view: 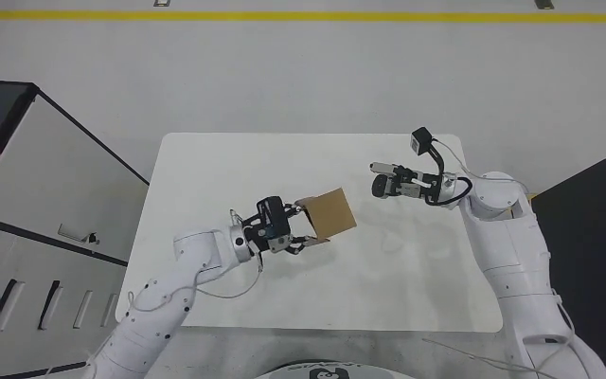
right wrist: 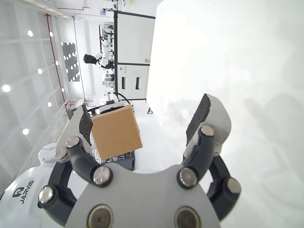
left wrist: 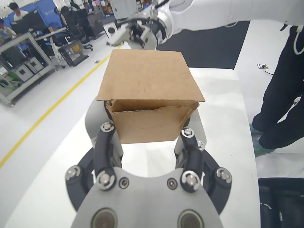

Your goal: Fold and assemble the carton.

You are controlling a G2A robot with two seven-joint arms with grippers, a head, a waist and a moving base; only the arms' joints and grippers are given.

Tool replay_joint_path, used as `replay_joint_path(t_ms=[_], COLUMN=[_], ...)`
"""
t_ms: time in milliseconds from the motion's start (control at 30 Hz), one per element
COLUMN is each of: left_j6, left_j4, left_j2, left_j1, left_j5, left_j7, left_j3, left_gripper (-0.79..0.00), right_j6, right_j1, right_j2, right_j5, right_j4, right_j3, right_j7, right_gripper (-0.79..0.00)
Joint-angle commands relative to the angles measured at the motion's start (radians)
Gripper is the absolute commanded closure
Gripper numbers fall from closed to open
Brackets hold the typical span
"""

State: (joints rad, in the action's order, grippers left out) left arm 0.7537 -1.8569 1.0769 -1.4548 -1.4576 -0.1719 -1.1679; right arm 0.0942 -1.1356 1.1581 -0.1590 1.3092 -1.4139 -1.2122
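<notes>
White tabletop (view: pixel 398 284) spreads under both my arms, with pale floor around it, a yellow line (view: pixel 303 16) running across the far side and a dark-framed cabinet (view: pixel 38 161) off my left.

My left gripper (view: pixel 294 230) is clamped on the carton (view: pixel 330 212) over the middle of the table, a little toward my left. From my left wrist I see my left gripper (left wrist: pixel 147 129) with its two black-linked fingers (left wrist: pixel 105 141) pressed against the sides of the brown corrugated carton (left wrist: pixel 147 79). One broad panel lies flat across the upper side and juts past the body, and beneath it sits a shorter flap with a ragged, torn-looking edge. Seen from above, the carton is turned at an angle to the table's edges. Its underside is clear of the surface.

My right gripper (view: pixel 379 178) hangs over the right part of the table, well apart from the carton, pointing toward it. Its jaws are spread wide — from my right wrist, the gripper (right wrist: pixel 146 115) has ribbed pads (right wrist: pixel 198 117) standing far apart with nothing between them, and the carton (right wrist: pixel 116 131) shows farther off beyond one finger.
</notes>
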Motion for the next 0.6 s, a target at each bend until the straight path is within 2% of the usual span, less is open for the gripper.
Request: replay_joint_path(t_ms=[0, 233, 500, 567], left_j6=[0.025, 0.010, 0.004, -0.014], left_j4=[-0.060, -0.233, -0.235, -0.265], left_j2=[-0.007, -0.020, -0.020, -0.019], left_j1=[-0.021, -0.103, -0.101, -0.092], left_j5=[0.034, 0.165, 0.166, 0.187], left_j7=[0.010, 0.162, 0.160, 0.135], left_j3=[-0.040, -0.117, -0.117, -0.132], left_gripper=[0.000, 0.000, 0.000, 0.000], right_j6=[0.000, 0.000, 0.000, 0.000], right_j1=[0.000, 0.000, 0.000, 0.000], right_j2=[0.000, 0.000, 0.000, 0.000], right_j5=[0.000, 0.000, 0.000, 0.000], right_j4=[0.000, 0.000, 0.000, 0.000], right_j3=[0.000, 0.000, 0.000, 0.000], right_j7=[0.000, 0.000, 0.000, 0.000], right_gripper=[-0.785, -0.785, -0.785, -0.785])
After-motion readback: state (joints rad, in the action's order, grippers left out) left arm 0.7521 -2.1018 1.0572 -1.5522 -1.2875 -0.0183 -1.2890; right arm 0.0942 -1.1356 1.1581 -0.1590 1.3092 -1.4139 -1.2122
